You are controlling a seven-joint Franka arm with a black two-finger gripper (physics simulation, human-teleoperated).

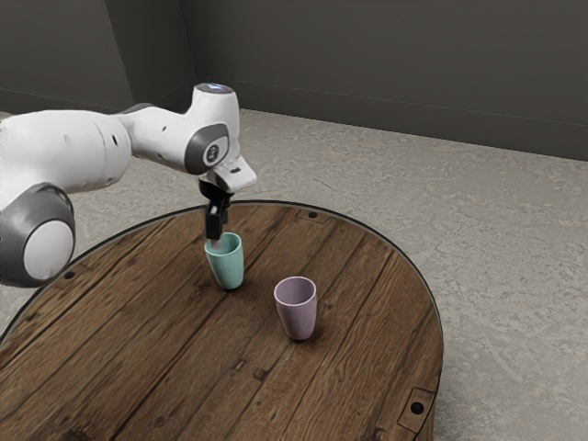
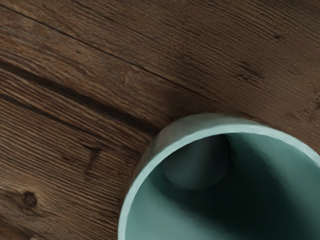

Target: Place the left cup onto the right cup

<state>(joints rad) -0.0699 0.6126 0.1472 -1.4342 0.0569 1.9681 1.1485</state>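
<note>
A teal cup is on the wooden round table, left of centre in the exterior view, leaning slightly. My gripper comes down from above onto the cup's rim on the arm's side, its fingers close together with the rim wall pinched between them. In the wrist view the teal cup lies right under the hand, and I look into its open mouth. A lilac cup stands upright on the table toward the exterior view's right, about a cup's width from the teal one.
The table's rim curves well away from the lilac cup on the exterior view's right. Bare wooden planks lie around the teal cup. Grey floor and dark walls surround the table.
</note>
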